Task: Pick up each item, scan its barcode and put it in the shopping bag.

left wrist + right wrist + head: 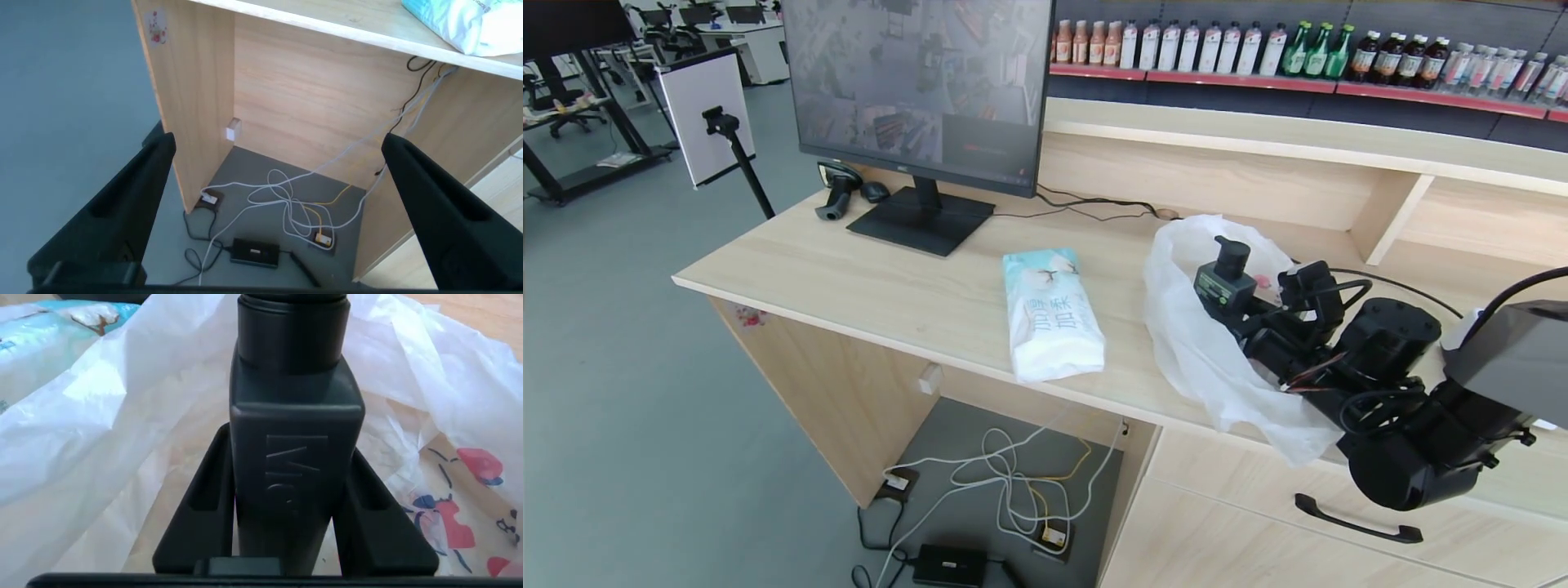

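A wooden counter stands in a shop. Low in front of it, the left gripper hangs with its jaws wide apart. The right gripper grips a dark bottle, upright at the mouth of the white bag. The bottle looks hard and smooth, so its flat sides are the place to hold. Beside the bag lies a soft tissue pack; I would squeeze its middle gently. Farther back are a monitor and a shelf of drinks.

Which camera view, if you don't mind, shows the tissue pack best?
Head view: the whole tissue pack lies on the counter. Left wrist view catches one end; right wrist view, a strip past the bag.
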Robot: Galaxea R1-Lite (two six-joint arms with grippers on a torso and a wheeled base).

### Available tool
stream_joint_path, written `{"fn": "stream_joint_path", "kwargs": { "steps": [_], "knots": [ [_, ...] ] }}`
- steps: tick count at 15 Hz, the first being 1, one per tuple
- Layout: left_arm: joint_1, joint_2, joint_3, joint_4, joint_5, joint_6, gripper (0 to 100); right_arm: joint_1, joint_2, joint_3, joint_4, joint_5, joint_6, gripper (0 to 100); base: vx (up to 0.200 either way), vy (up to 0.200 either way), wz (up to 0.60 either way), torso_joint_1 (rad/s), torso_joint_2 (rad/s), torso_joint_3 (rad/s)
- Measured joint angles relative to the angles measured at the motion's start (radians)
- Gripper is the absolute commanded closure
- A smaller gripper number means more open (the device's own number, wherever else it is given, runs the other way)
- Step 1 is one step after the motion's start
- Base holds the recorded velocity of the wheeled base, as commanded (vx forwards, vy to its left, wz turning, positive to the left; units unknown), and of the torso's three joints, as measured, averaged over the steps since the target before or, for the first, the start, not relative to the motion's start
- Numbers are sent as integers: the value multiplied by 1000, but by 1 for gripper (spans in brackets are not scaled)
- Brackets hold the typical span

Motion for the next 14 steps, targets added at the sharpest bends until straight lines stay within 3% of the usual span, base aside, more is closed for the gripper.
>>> {"fn": "stream_joint_path", "kwargs": {
  "steps": [8,9,14],
  "knots": [
    [0,0,0,0,0,1,0,0,17,16,4,0,0,100,0,0,0,0,0,0],
    [0,0,0,0,0,0,0,0,18,18,5,0,0,0,0,0,0,0,0,0],
    [0,0,0,0,0,1,0,-4,11,26,8,1,0,0,0,0,0,0,0,0]
  ]
}}
